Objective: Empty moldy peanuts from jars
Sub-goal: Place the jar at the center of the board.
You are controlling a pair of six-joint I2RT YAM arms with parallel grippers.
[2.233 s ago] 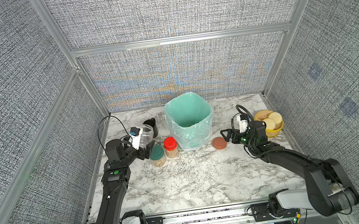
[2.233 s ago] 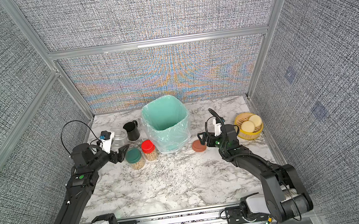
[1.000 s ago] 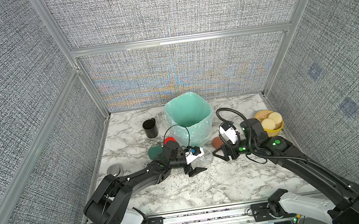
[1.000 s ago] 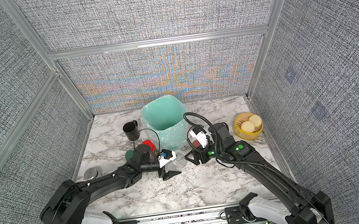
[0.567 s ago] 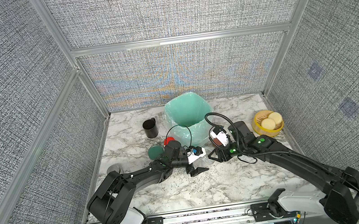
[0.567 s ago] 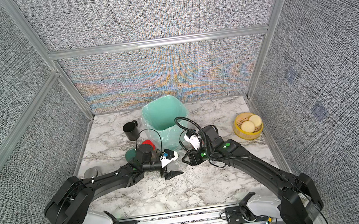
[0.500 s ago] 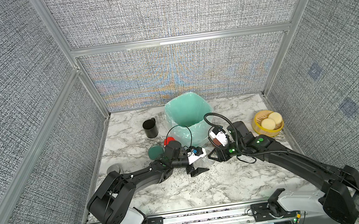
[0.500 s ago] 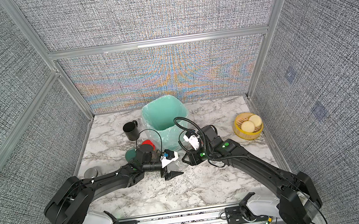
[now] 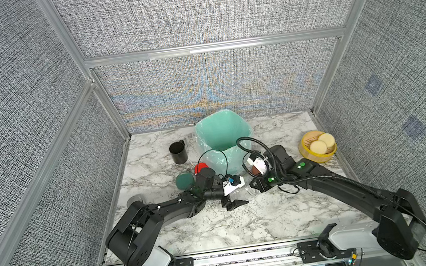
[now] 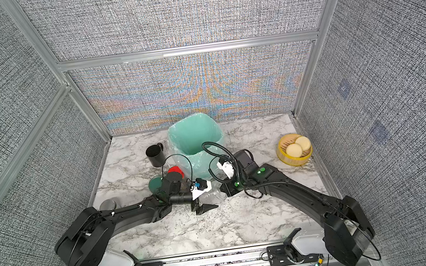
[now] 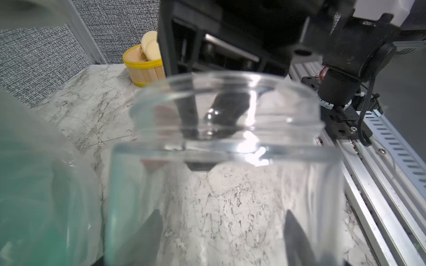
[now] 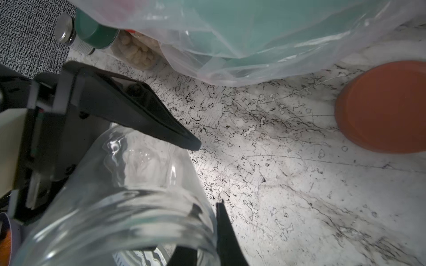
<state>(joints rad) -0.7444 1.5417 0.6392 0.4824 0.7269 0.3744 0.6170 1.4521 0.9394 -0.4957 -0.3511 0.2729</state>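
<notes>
An empty clear jar (image 9: 245, 188) (image 10: 215, 192) without a lid lies on its side well above the marble, in the middle, between both grippers. My left gripper (image 9: 238, 195) (image 11: 223, 214) straddles its body (image 11: 226, 129); whether the fingers still press on it does not show. My right gripper (image 9: 252, 187) (image 12: 207, 230) is shut on the jar's rim (image 12: 138, 195), one finger inside the mouth, one outside. Behind the left arm stand the green-lidded jar (image 9: 184, 180) (image 12: 96, 32) with moldy peanuts (image 12: 136, 50) and the red-lidded jar (image 9: 200, 167). A terracotta lid (image 12: 382, 106) lies on the table.
The green-lined bin (image 9: 220, 130) stands just behind the grippers, its plastic liner hanging close to them. A black mug (image 9: 178, 152) is at the back left and a steel tin (image 9: 136, 199) by the left wall. A yellow basket (image 9: 318, 157) of pale discs is at the right.
My right gripper has moved left to the jar's mouth and closed on its rim. The left arm has moved to the middle with the jar between its fingers.
</notes>
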